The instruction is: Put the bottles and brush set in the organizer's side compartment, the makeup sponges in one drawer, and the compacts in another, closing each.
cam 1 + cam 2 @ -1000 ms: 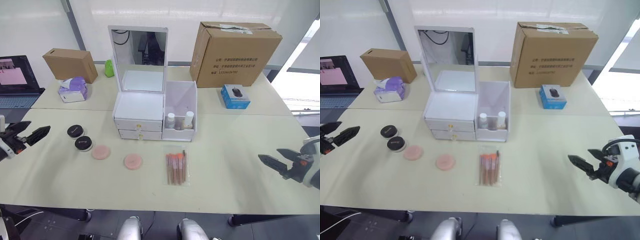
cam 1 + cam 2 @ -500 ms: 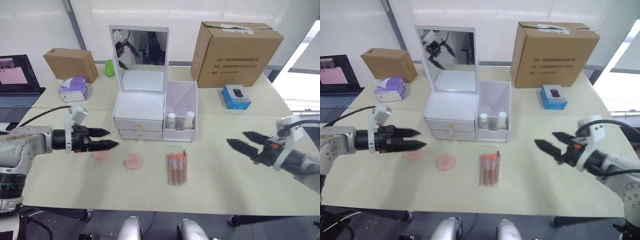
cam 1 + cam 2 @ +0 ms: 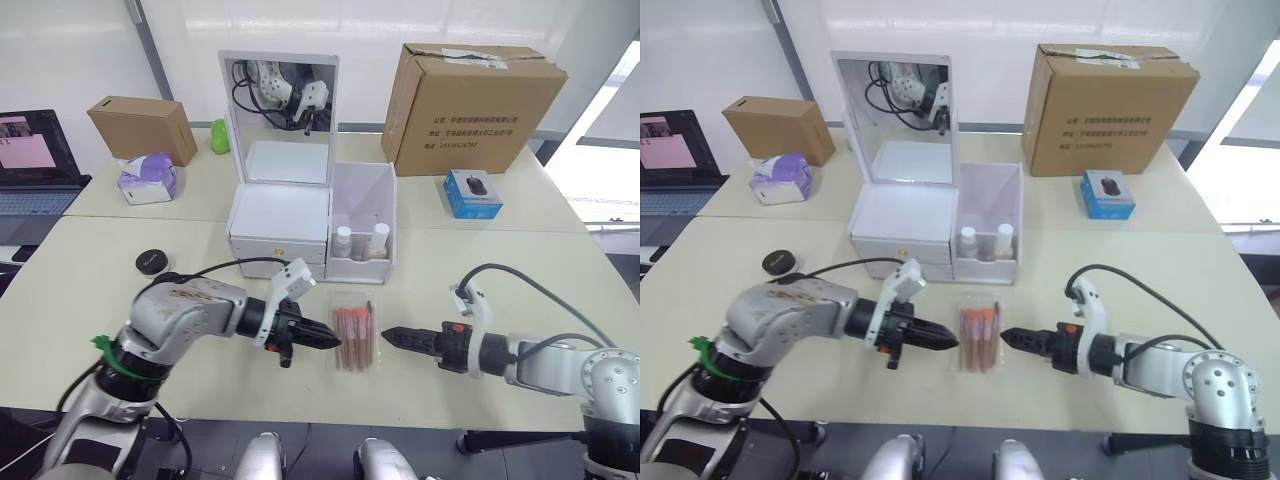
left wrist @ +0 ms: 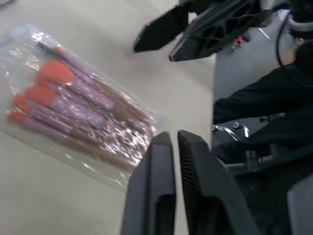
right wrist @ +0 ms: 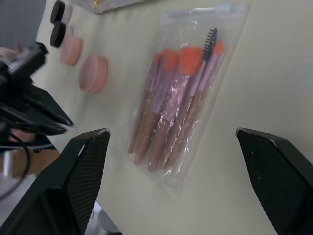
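Your left gripper (image 3: 328,336), fingers nearly closed and empty, and right gripper (image 5: 171,142), spread wide and empty, flank the brush set (image 3: 354,335) at nine and three o'clock, likely for pickup.

The two head cameras looked forward and down over the counter (image 3: 520,290) from a little way back, sharing nearly the whole scene. Each wrist camera sat low and close, facing the other across the brush set (image 3: 354,337), which both of them shared.
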Action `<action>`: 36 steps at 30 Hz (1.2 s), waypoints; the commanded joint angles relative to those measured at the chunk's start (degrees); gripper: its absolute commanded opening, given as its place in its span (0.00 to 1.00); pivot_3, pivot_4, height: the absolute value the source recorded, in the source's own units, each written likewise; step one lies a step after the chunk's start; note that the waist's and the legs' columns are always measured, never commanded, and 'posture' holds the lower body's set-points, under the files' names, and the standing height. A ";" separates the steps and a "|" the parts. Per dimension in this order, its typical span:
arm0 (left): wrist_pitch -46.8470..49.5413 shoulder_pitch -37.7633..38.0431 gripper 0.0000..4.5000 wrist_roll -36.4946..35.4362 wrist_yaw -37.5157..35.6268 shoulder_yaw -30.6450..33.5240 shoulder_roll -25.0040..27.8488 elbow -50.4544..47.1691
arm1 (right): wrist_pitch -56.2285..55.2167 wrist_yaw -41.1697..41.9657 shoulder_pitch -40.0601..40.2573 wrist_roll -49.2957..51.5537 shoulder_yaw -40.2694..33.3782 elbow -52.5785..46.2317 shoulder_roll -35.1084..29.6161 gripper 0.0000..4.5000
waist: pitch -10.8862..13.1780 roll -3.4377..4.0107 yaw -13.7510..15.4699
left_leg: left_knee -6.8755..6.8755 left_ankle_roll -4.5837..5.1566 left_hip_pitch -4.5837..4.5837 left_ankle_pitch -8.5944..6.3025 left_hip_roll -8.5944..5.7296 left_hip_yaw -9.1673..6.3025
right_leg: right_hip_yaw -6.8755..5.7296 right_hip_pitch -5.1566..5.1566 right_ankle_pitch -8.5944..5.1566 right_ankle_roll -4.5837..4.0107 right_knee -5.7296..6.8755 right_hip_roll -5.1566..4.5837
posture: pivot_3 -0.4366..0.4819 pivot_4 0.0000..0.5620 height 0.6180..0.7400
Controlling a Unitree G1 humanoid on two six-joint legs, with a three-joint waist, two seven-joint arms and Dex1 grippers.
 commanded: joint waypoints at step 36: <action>-3.46 7.79 0.00 11.18 10.32 -2.98 -2.29 0.00 | -1.84 11.32 -9.72 -16.32 9.77 20.64 11.57 0.01 | -1.00 -0.16 -1.39 | -0.11 -0.01 0.50 -0.01 0.13 -0.56 | 0.94 0.01 -0.07 -0.13 0.05 0.91 | 0.48 0.27 1.00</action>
